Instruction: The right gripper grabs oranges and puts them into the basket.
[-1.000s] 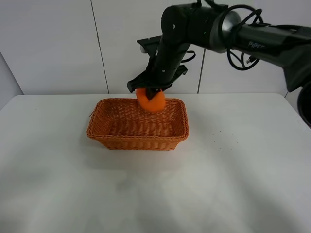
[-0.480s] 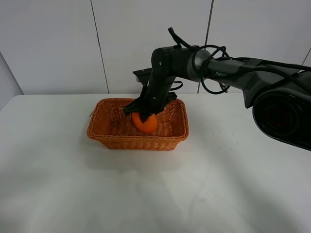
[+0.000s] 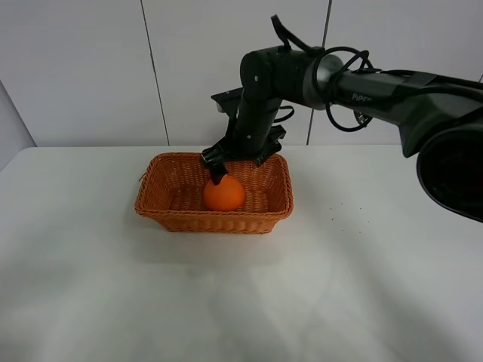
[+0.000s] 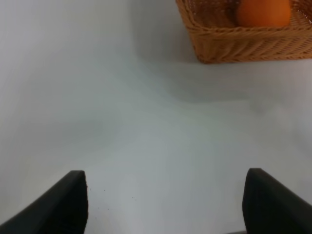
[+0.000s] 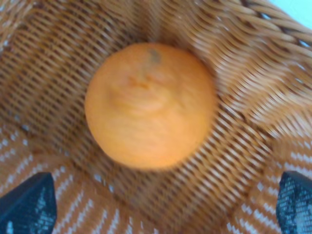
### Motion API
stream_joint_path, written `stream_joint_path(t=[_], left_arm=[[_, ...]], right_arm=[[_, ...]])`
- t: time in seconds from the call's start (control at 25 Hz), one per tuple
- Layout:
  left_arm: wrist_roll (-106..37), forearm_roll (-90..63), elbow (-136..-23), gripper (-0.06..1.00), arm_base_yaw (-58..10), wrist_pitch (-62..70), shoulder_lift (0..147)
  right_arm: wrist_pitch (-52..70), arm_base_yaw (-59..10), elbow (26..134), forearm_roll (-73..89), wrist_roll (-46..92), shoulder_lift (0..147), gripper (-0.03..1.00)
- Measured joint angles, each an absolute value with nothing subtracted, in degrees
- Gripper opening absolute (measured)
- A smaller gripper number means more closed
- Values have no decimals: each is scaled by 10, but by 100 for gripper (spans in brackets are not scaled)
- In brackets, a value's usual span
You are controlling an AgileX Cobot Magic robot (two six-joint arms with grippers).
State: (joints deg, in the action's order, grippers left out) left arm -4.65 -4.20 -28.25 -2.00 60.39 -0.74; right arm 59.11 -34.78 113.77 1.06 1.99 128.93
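You are closing out the placing step: the orange (image 3: pixel 223 194) is sitting on the floor of the basket (image 3: pixel 213 220), just below centre in the high frame. The right gripper (image 3: pixel 230 167) is hovering just above it, fingers spread and grasping nothing. Next, by my judgement, you are needing a straight lift clear of the rim.

White table (image 3: pixel 226 302), perhaps faintly speckled

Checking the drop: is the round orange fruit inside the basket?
Inside. The round orange fruit sits on the floor of the woven wicker basket.
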Motion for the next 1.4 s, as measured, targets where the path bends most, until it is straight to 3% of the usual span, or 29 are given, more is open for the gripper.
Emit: stream_joint_path(t=[0.36, 1.0, 1.24, 1.4], left_arm=[[-47, -42, -282, 77, -20, 604, -7], [-47, -42, -282, 77, -20, 604, -7], [-47, -42, -282, 77, -20, 604, -7], [-47, -42, -282, 77, -20, 604, -7]], right_arm=[[647, -326, 1140, 0, 20, 1200, 69], [699, -55, 1140, 9, 30, 1196, 69], [699, -18, 1131, 31, 32, 1187, 69], [698, -13, 1061, 31, 33, 1128, 69]])
